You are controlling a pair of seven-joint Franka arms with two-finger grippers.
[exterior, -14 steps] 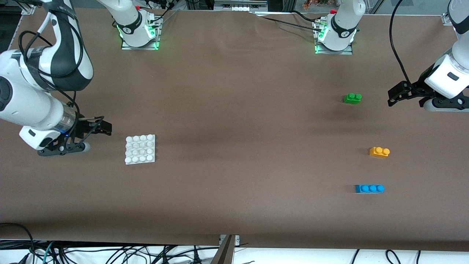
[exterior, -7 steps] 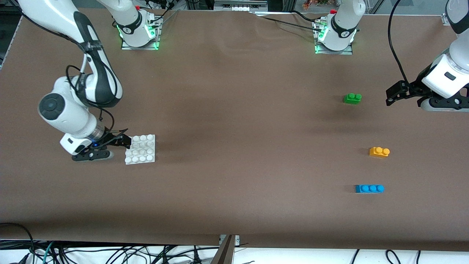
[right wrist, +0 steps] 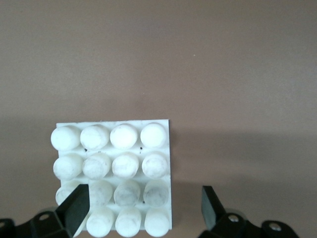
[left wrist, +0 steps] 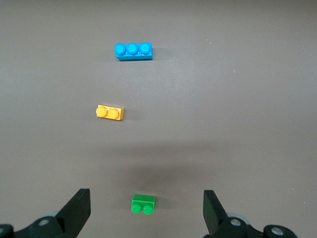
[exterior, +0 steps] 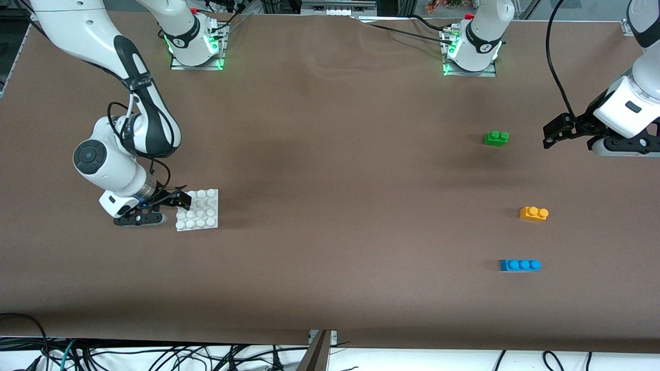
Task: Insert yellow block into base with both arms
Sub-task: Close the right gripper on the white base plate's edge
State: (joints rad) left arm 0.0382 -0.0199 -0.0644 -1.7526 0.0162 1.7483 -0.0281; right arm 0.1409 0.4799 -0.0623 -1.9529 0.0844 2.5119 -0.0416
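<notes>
Yellow block on the table, toward the left arm's end, studs up, untouched. Sits between a green brick, farther from the front camera, and a blue brick, nearer to it; all three apart from each other. Same three visible in the left wrist view: yellow block, green brick, blue brick.

Base flat on the table toward the right arm's end, well apart from the bricks.

Right gripper low over the edge of the base on the right arm's side, fingers spread, nothing between them. In the right wrist view, fingers straddling the near rows of base studs.

Left gripper above bare table near the green brick, fingers spread wide, holding nothing.
</notes>
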